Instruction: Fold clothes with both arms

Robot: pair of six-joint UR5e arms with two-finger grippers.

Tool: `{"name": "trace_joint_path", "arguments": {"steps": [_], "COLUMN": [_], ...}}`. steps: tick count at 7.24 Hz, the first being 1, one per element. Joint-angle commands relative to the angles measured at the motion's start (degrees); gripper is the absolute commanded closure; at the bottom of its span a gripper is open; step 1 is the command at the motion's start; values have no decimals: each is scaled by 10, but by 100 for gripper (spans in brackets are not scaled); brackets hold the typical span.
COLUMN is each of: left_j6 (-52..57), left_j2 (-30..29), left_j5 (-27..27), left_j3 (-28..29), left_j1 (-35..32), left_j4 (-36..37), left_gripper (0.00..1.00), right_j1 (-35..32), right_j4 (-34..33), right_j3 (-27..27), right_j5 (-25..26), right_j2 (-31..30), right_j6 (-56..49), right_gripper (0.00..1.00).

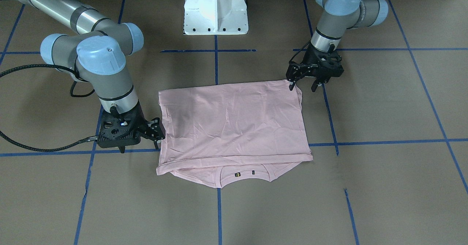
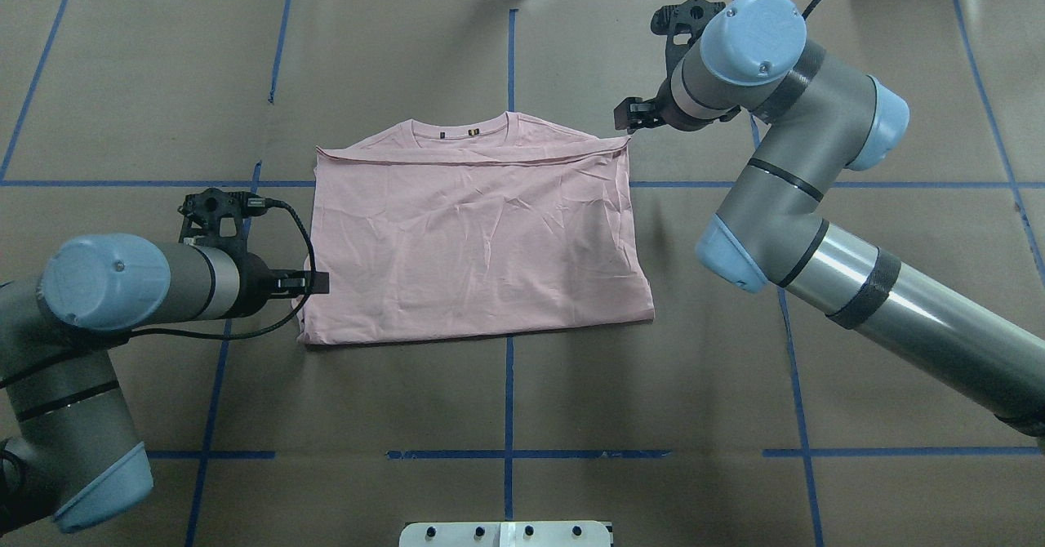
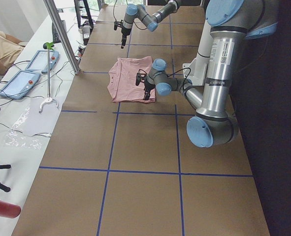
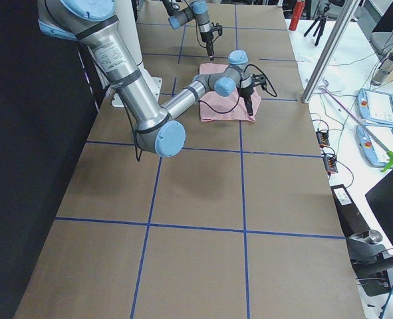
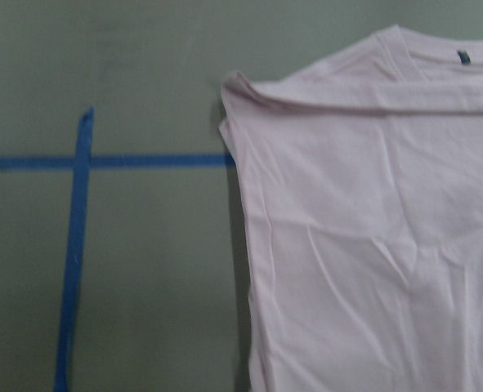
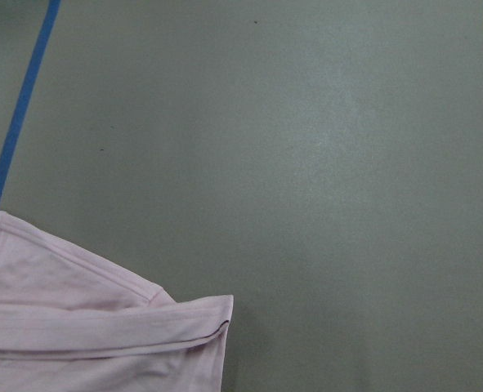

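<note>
The shirt (image 2: 473, 237) lies flat around the middle of the worktop (image 2: 506, 384). It is folded once across, so that its upper layer ends just short of the collar (image 2: 461, 132), which points toward the far edge (the print is not visible). The left gripper (image 1: 302, 87) hovers at the shirt's near left corner with its fingers (image 1: 291, 85) spread apart and nothing between them; one fingertip is at the cloth's edge. The right gripper (image 1: 159, 129) hangs just beside the shirt's right edge, toward the far corner; its fingers appear parted and empty as well. Judged step: taking hold for the next fold. Hazards: a pinch that catches only the upper layer would peel the fold open on lifting. The grippers stand at diagonally opposite corners, so unequal lift could skew the cloth and leave its edges misaligned. A finger driven too low could snag the worktop surface, and a shallow bite at the edge could slip free in mid-carry.
</note>
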State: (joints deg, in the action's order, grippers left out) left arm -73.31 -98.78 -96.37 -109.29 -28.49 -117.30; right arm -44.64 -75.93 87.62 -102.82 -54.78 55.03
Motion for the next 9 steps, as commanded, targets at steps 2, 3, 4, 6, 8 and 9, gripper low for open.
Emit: {"name": "trace_joint_path", "arguments": {"steps": [2, 3, 4, 6, 8, 9], "left_j6": [-31, -31, -31, -31, -30, -29], "left_j2": [7, 7, 7, 7, 8, 9], "left_j5": [25, 25, 25, 25, 25, 25], "left_j3": [4, 5, 5, 9, 9, 9], "left_j1": [52, 52, 53, 54, 53, 53], "left_j4": [3, 4, 6, 7, 7, 7], "left_gripper": [41, 41, 41, 64, 100, 100], "right_j1": [0, -1, 0, 0, 0, 0], "right_j4": [1, 1, 1, 5, 6, 6], "right_j3": [1, 1, 1, 1, 0, -1], "right_j5": [2, 2, 2, 3, 3, 3], "right_j2": [-2, -2, -3, -8, -8, -8], "right_j6": [1, 1, 1, 1, 0, 0], "right_gripper": [0, 0, 0, 0, 0, 0]}}
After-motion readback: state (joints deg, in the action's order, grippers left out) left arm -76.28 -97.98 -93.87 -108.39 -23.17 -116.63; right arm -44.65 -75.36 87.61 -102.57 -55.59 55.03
